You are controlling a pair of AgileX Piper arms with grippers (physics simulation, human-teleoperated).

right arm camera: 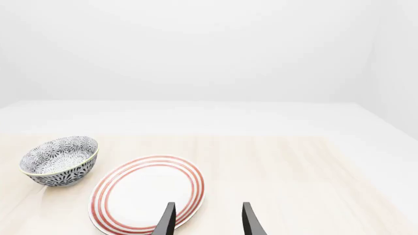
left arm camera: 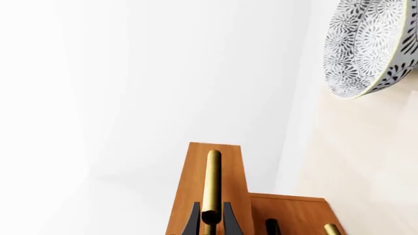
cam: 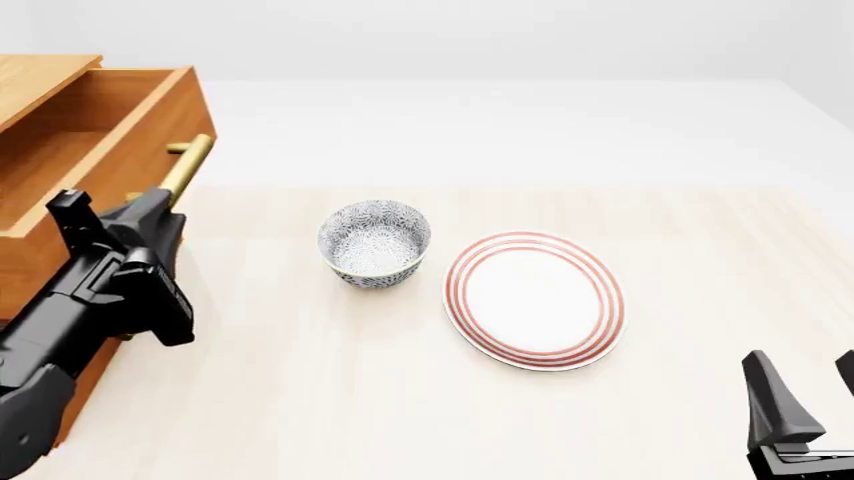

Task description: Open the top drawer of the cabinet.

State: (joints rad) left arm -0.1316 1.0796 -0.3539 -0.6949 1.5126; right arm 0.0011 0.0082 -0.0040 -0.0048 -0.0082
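The cabinet (cam: 30, 78) stands at the table's left edge. Its top drawer (cam: 160, 115) is pulled out toward the table's middle, and its inside shows. My left gripper (cam: 163, 200) is shut on the drawer's brass bar handle (cam: 188, 163). In the left wrist view the two black fingers (left arm camera: 194, 219) stand on either side of the handle (left arm camera: 212, 181), on the drawer front (left arm camera: 193, 186). A lower drawer front (left arm camera: 297, 213) sits set back behind it. My right gripper (cam: 805, 372) is open and empty near the table's front right; it also shows in the right wrist view (right arm camera: 209, 205).
A patterned blue-and-white bowl (cam: 375, 243) sits mid-table, to the right of the drawer. A white plate with red rings (cam: 535, 298) lies right of the bowl and well to the left of the right gripper (right arm camera: 147, 193), and farther back. The bowl also shows in both wrist views (left arm camera: 372, 44) (right arm camera: 60, 159).
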